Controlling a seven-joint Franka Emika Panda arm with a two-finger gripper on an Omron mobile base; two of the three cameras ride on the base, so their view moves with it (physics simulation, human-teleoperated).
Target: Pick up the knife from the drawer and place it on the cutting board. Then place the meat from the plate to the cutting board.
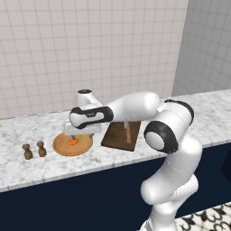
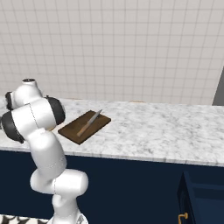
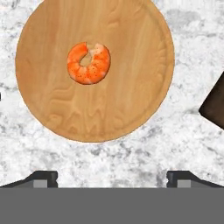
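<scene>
White marble, veined in grey, forms the long counter (image 2: 166,131) on which the scene is laid out, with dark navy cabinet fronts (image 1: 90,194) below it and a pale tiled wall (image 2: 131,48) behind. A plain grey wall (image 1: 210,45) is seen at the counter's far right end in the left base view, and a patterned black-and-white floor (image 1: 212,216) is glimpsed beside the robot's base.

The cutting board (image 2: 84,124) is taken as the landmark. The knife (image 2: 89,122) is seen lying flat on it, along its length, blade towards the wall and wooden handle towards the counter's front edge. The plate (image 1: 72,144) is set on the marble just to the left of the board, apart from it, and the meat (image 3: 89,63) is shown resting on the plate, a little off its centre. Further left of the board, beyond the plate, two small dark brown shakers (image 1: 34,150) are stood side by side. A drawer (image 2: 202,197) with a brass handle is seen pulled out below the counter, well to the right of the board.

The gripper (image 3: 112,178) is held above the plate, pointed straight down, its fingers spread wide with nothing between them; the meat is not touched.
</scene>
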